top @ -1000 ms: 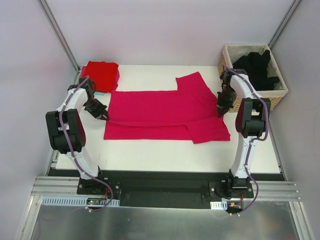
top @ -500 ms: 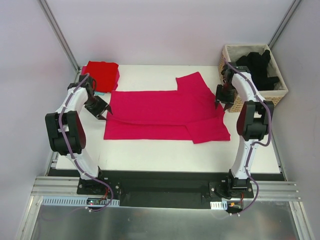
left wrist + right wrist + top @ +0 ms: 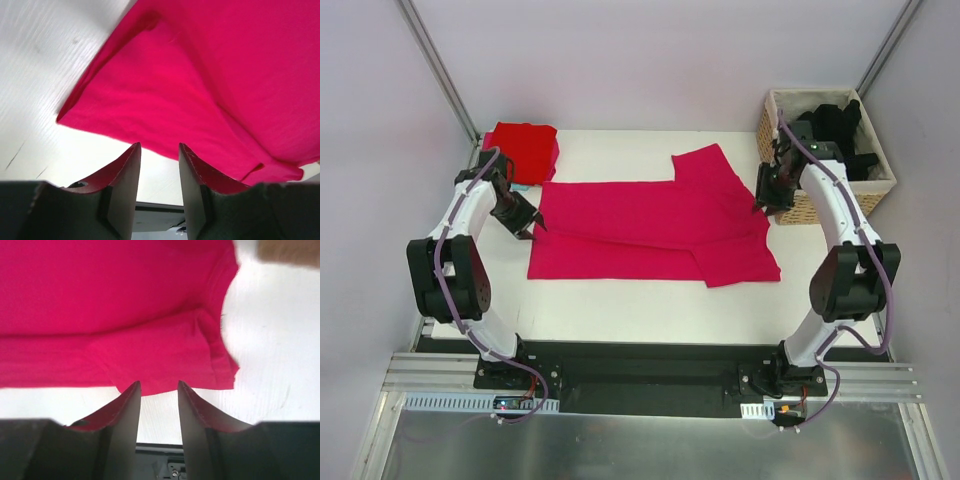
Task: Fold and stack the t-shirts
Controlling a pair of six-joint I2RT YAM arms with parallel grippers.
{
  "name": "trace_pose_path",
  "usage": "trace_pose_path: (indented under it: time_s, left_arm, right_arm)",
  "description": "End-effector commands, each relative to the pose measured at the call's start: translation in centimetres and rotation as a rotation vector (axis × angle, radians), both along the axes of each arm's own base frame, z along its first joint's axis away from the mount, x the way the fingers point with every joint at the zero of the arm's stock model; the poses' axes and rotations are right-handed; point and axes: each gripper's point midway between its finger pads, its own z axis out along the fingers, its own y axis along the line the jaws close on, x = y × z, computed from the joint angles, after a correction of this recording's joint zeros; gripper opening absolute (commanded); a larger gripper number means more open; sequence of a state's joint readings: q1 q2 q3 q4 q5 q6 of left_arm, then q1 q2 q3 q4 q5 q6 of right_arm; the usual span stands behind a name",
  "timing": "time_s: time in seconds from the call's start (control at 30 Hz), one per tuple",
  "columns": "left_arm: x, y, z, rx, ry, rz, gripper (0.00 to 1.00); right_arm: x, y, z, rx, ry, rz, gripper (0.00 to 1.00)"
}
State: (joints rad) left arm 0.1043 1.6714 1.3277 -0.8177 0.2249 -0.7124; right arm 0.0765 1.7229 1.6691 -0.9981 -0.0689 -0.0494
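Note:
A magenta-pink t-shirt [image 3: 645, 230] lies folded lengthwise across the middle of the white table, with one sleeve pointing back and another folded at the front right. My left gripper [image 3: 532, 228] hangs open just off the shirt's left edge. In the left wrist view the shirt [image 3: 210, 75] fills the space beyond the gripper [image 3: 159, 146], and nothing sits between its fingers. My right gripper [image 3: 762, 205] hovers open off the right edge. Beyond this gripper [image 3: 158, 383] lie the shirt [image 3: 110, 305] and its sleeve. A folded red t-shirt [image 3: 524, 150] rests at the back left.
A wicker basket [image 3: 878, 184] at the back right holds several black t-shirts [image 3: 840, 125], and its corner [image 3: 290, 250] shows in the right wrist view. Bare white table [image 3: 650, 305] lies in front of the shirt. Slanted frame posts stand at both back corners.
Both grippers were shut at the shirt's left and right edges a second ago. They have opened, let go of the cloth and drawn back; the right arm has swung toward the basket.

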Motion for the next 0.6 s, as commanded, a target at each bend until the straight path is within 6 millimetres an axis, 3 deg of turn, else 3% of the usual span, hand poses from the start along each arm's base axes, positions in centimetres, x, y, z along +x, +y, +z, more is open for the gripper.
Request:
trace_pose_path:
  time_s: [0.0,0.13,0.27,0.33,0.37,0.43,0.57]
  left_arm:
    - [-3.5,0.2,-1.2,0.032,0.049,-0.018,0.34]
    - [-4.8,0.2,-2.6,0.05,0.037,-0.054,0.29]
    - [-5.0,0.4,-4.0,0.079,-0.052,-0.073,0.24]
    - [-5.0,0.0,-3.9,0.062,-0.087,-0.072,0.19]
    - [-5.3,-0.2,-4.4,0.05,-0.089,-0.074,0.09]
    - [-4.7,-0.7,-4.5,0.021,-0.124,-0.073,0.0]
    - [-4.5,-1.6,-5.2,-0.013,-0.14,-0.101,0.0]
  right_arm:
    - [-2.4,2.6,-2.1,0.061,0.04,0.103,0.34]
    - [-3.0,4.2,-4.5,0.105,0.066,0.135,0.21]
    - [-3.5,4.9,-6.6,0.079,0.106,0.161,0.01]
    - [-3.7,5.4,-7.1,0.055,0.115,0.183,0.01]
    - [-3.6,5.2,-7.4,0.026,0.117,0.186,0.01]
    - [-3.6,5.6,-7.8,-0.005,0.12,0.214,0.01]
    - [-3.4,4.5,-9.8,-0.162,0.146,0.24,0.01]
